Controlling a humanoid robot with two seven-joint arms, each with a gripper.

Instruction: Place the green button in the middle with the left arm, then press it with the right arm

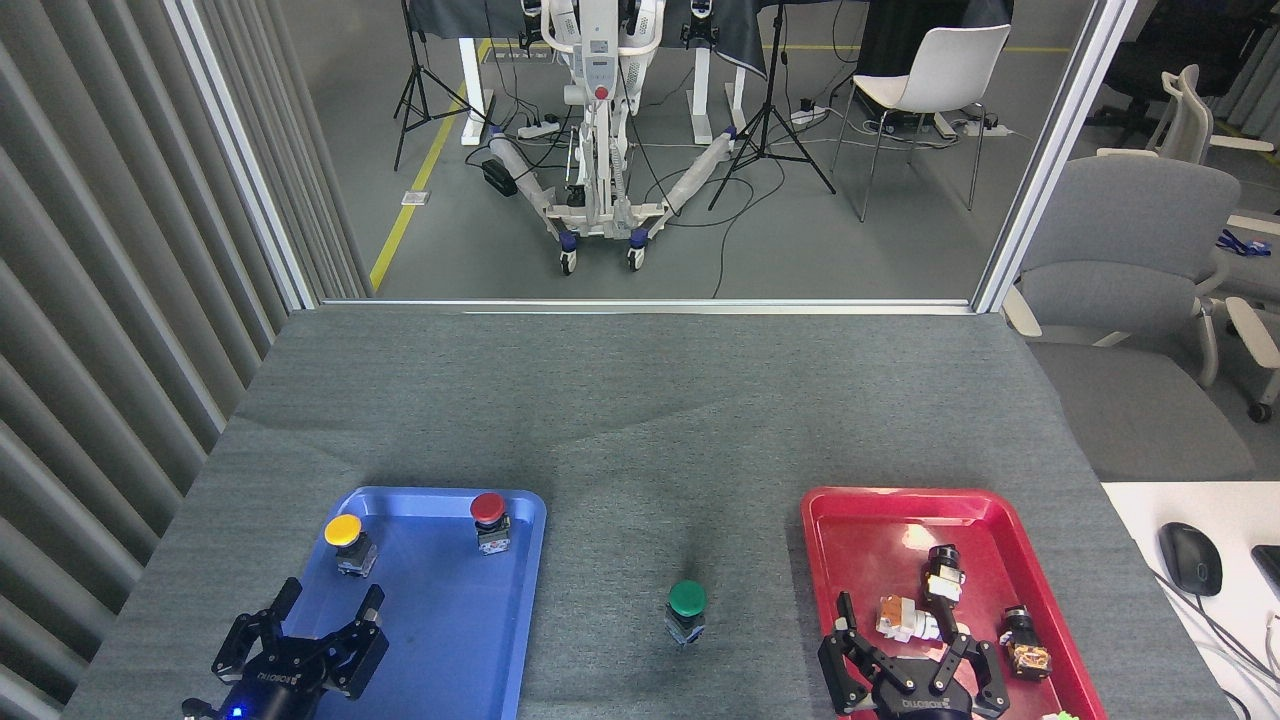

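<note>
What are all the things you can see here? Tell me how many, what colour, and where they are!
green button: 1, dark green cap, upright on the grey cloth between the trays
yellow button: 1, yellow cap, far-left in the blue tray
red button: 1, red cap, far-right in the blue tray
blue tray: 1, blue, left on the table
red tray: 1, red, right on the table
loose switch parts: about 3, black, white, orange, in the red tray
table: 1, grey cloth
office chairs: at least 2, grey, beyond the table's right
mouse: 1, black, far right
left gripper: 1, black, open, over the blue tray
right gripper: 1, black, open, over the red tray
</note>
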